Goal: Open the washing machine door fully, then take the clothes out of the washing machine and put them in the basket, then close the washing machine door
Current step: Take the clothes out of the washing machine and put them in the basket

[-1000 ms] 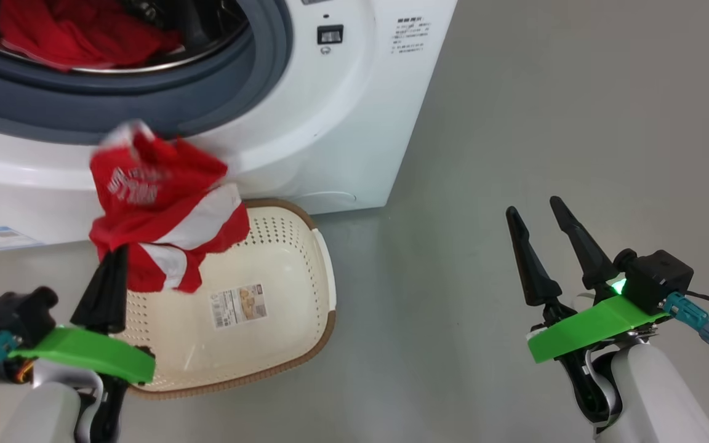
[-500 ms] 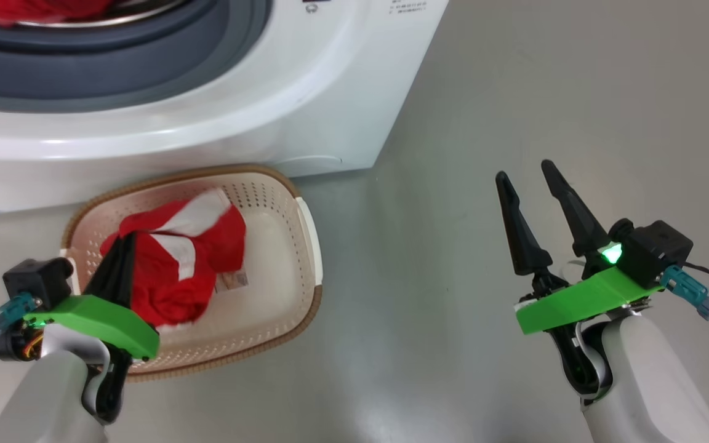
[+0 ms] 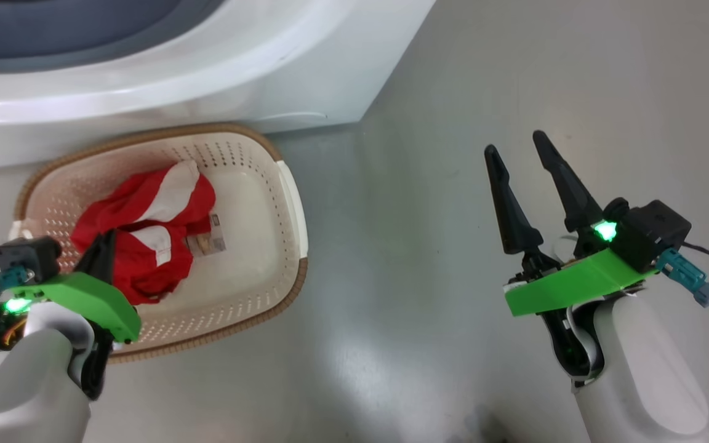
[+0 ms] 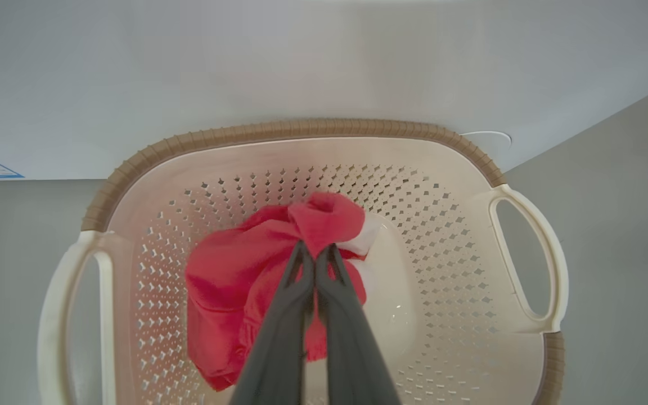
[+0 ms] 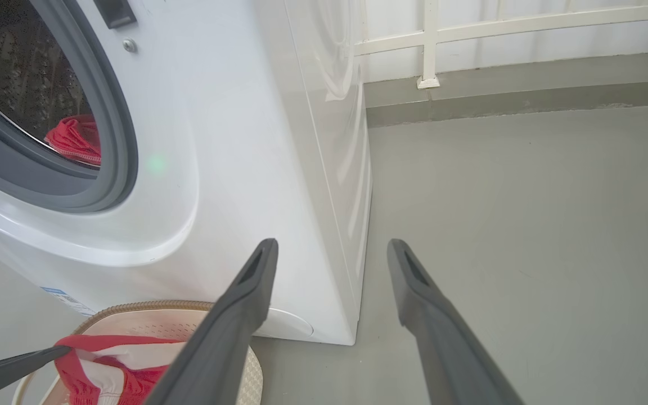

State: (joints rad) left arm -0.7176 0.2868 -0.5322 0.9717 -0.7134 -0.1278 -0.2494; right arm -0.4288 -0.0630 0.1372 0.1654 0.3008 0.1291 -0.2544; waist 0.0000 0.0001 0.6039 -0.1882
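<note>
basket (image 3: pixel 250 246) (image 4: pixel 301 128) (image 5: pixel 149 306): on the grey floor (image 3: pixel 428 184), its far rim close against the foot of the washer (image 3: pixel 207 80) (image 5: pixel 228 140).
clothes (image 3: pixel 145 215) (image 4: pixel 228 281) (image 5: pixel 93 360): red and white, bunched down inside the basket toward its left half, covering part of the paper label (image 3: pixel 207 237) on the basket's bottom.
left gripper (image 3: pixel 103 249) (image 4: pixel 315 253): over the basket's near-left side, fingers clenched together on a fold of the clothes.
right gripper (image 3: pixel 513 143) (image 5: pixel 331 244): well to the right of the basket, above bare floor, fingers spread apart with nothing between them.
washer: behind the basket; the right wrist view shows its drum mouth ringed by a grey gasket (image 5: pixel 116 140).
red cloth (image 5: pixel 73 138): lying inside the drum, up and behind the basket.
</note>
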